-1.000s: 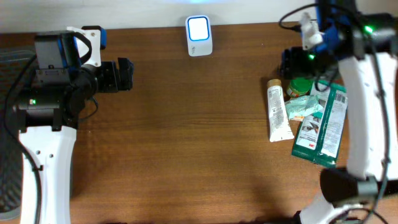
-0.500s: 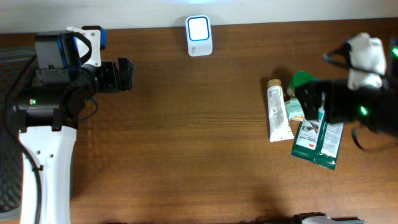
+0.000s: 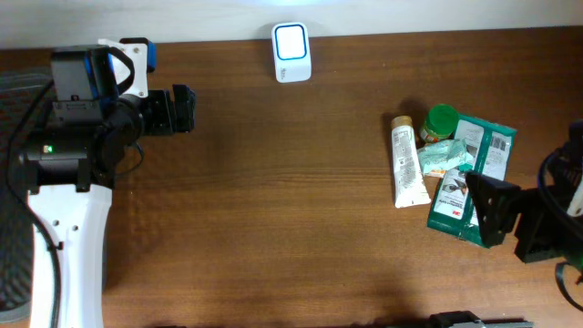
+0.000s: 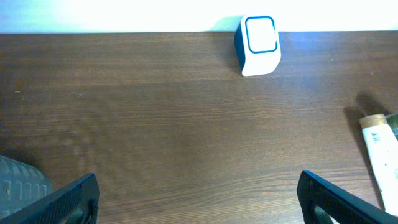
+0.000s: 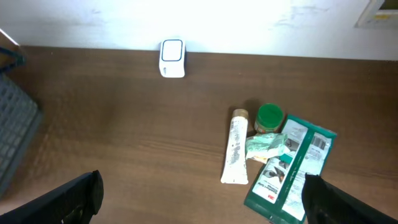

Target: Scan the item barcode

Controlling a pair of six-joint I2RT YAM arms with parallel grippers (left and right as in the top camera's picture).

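The white scanner with a blue-lit face (image 3: 291, 52) stands at the table's back edge, also seen in the left wrist view (image 4: 260, 45) and the right wrist view (image 5: 172, 58). The items lie in a cluster at the right: a white tube (image 3: 409, 170), a green-lidded jar (image 3: 442, 118), a small pale green pack (image 3: 444, 157) and a large green packet (image 3: 474, 182). My right gripper (image 3: 499, 214) hovers open at the front right, just beside the green packet (image 5: 289, 171), holding nothing. My left gripper (image 3: 182, 109) stands open and empty at the far left.
A grey mesh basket (image 3: 14, 237) sits on the table's left side, also at the left edge of the right wrist view (image 5: 15, 134). The brown wooden table (image 3: 273, 210) stretches between scanner and items. The tube (image 4: 380, 155) shows at the left wrist view's right edge.
My right arm swung from the back right, across the items, down to the front right edge, and its jaws opened wider. The left arm and the items have not moved.
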